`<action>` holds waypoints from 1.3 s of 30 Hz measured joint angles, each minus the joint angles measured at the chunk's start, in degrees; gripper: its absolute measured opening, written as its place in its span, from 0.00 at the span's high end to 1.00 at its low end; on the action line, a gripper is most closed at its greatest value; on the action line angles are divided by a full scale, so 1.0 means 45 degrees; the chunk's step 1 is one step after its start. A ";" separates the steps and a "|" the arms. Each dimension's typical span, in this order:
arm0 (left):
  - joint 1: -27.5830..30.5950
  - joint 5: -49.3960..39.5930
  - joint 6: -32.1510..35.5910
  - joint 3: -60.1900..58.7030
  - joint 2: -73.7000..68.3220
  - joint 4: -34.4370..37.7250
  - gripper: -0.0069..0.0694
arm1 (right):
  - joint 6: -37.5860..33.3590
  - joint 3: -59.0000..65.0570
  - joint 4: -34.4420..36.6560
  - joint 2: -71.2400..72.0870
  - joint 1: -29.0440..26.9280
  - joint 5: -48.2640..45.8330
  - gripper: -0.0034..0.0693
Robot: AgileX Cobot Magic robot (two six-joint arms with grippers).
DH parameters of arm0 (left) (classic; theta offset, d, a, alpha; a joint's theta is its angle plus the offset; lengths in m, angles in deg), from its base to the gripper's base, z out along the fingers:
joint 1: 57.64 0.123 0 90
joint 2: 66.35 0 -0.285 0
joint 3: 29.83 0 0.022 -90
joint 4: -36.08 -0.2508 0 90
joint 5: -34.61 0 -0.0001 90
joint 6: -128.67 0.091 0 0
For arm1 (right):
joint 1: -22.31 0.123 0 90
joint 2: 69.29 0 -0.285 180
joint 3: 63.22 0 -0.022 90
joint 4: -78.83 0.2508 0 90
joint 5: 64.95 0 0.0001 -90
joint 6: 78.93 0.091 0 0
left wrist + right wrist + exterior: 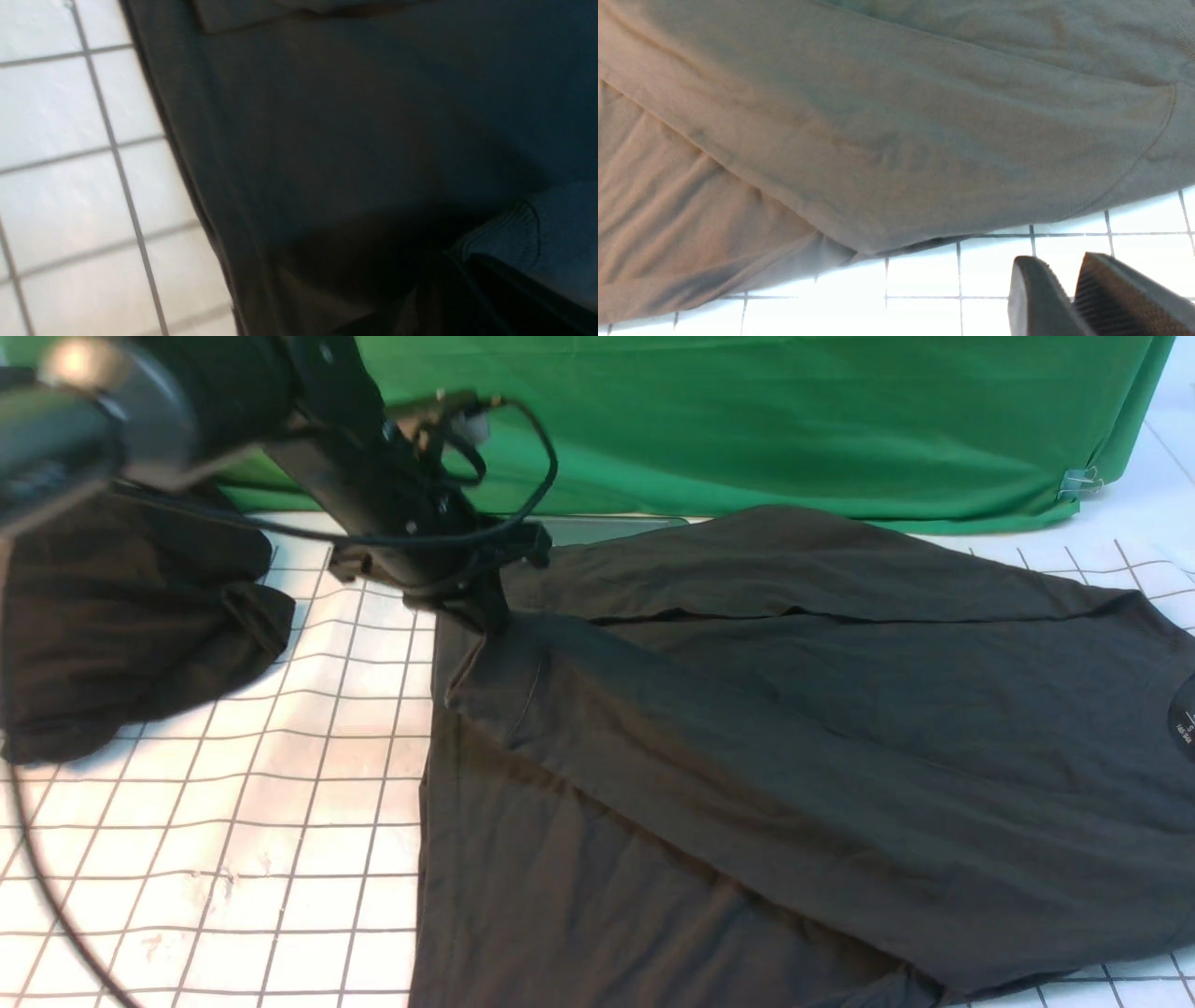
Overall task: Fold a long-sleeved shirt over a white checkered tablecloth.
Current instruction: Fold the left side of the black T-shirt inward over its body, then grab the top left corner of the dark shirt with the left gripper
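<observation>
1. Surface: white checkered tablecloth (pixel 233 784); green cloth (pixel 747 420) beyond the shirt.
2. long-sleeved shirt (pixel 794 728): spread flat on the tablecloth, long axis running left to right.
3. left tool (pixel 485 614): clamped on the shirt's far-left end; the shirt extends rightward from it.
4. right tool (pixel 1066 270): narrowly parted, empty, just beside the shirt's edge.

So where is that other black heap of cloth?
Front view, far left: the black heap lies on the checkered tablecloth, under the left arm, clear of the shirt.

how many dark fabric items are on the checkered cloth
2: the long-sleeved shirt spread over the middle and right, and a blacker fabric heap at the left. More may lie out of frame.
</observation>
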 joint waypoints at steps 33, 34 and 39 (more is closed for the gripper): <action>0.1941 0.0989 -0.0326 0.4458 -0.4640 0.4203 0.45 | 0.0270 0.0000 0.0012 0.0000 0.0000 0.1085 0.74; 0.1941 0.1000 -0.0298 0.4458 -0.4640 0.4221 0.45 | 0.0270 0.0000 0.0012 0.0000 0.0000 0.1086 0.74; 0.1941 0.1088 -0.0105 0.4458 -0.4665 0.4165 0.50 | 0.0270 0.0000 0.0012 0.0000 0.0000 0.1144 0.74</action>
